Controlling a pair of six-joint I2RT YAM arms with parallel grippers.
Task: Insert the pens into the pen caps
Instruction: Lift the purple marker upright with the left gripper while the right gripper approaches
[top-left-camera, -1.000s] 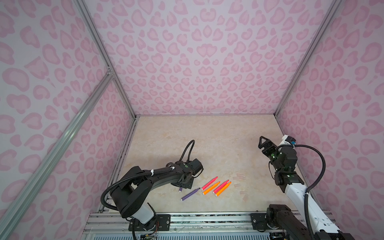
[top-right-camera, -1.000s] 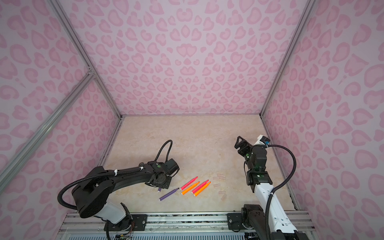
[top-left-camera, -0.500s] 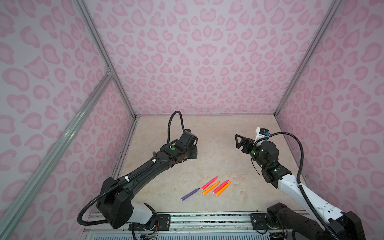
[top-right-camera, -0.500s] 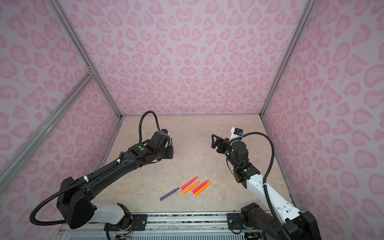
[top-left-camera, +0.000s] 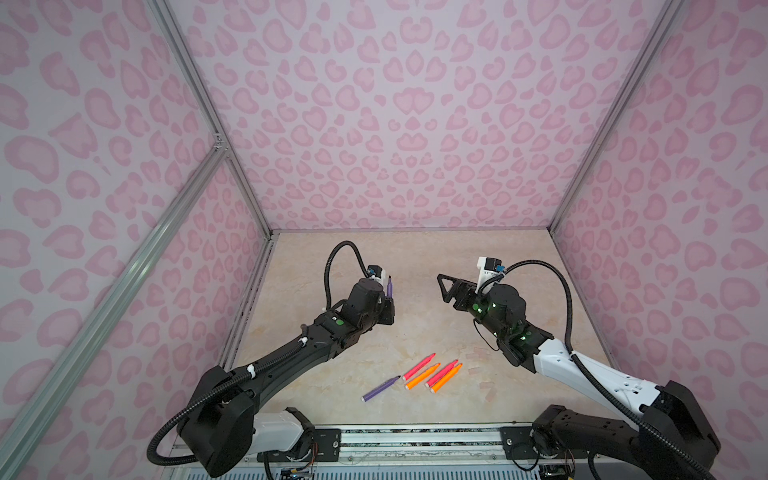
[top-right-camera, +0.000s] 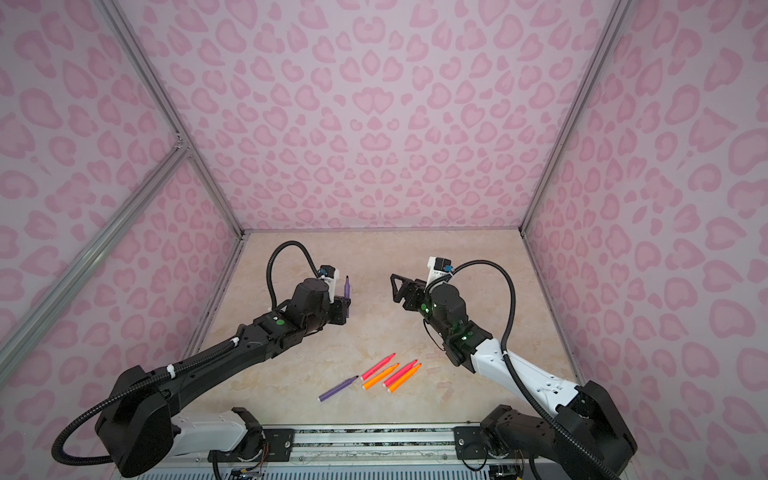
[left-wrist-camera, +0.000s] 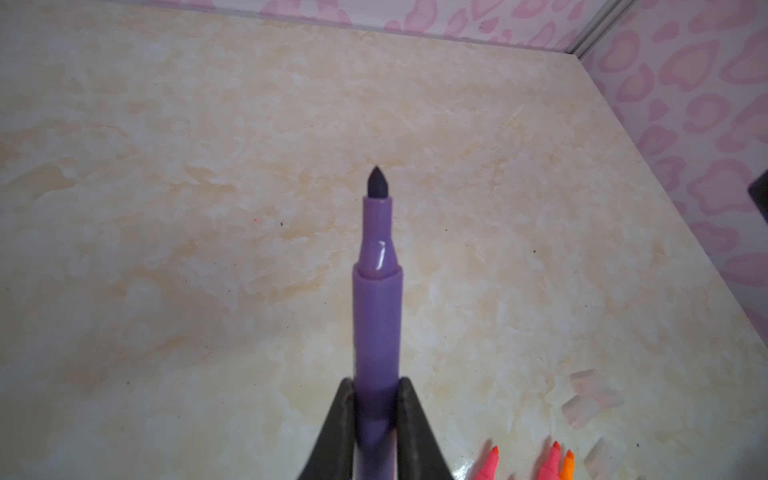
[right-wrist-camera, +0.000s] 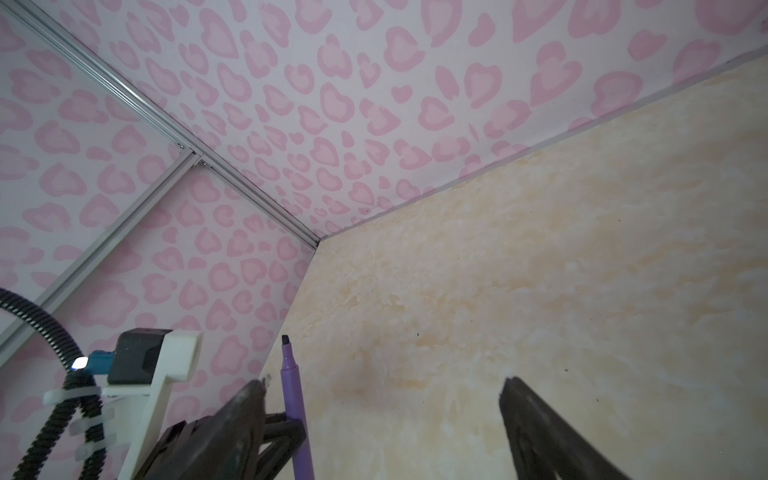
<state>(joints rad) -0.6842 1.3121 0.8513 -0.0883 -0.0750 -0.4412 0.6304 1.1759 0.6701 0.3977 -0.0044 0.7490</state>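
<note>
While the left tool (top-left-camera: 389, 306) is clenched on the purple pen (top-left-camera: 390, 286), which stands upright with its tip up, the right tool (top-left-camera: 445, 286) is released and empty, facing the pen but apart from it. Five other pens (top-left-camera: 419, 366) lie on the surface (top-left-camera: 415, 257), with the pen caps (left-wrist-camera: 588, 392) near them.

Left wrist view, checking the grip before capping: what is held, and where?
The left tool holds a purple pen by its rear barrel; right tool is empty.
</note>
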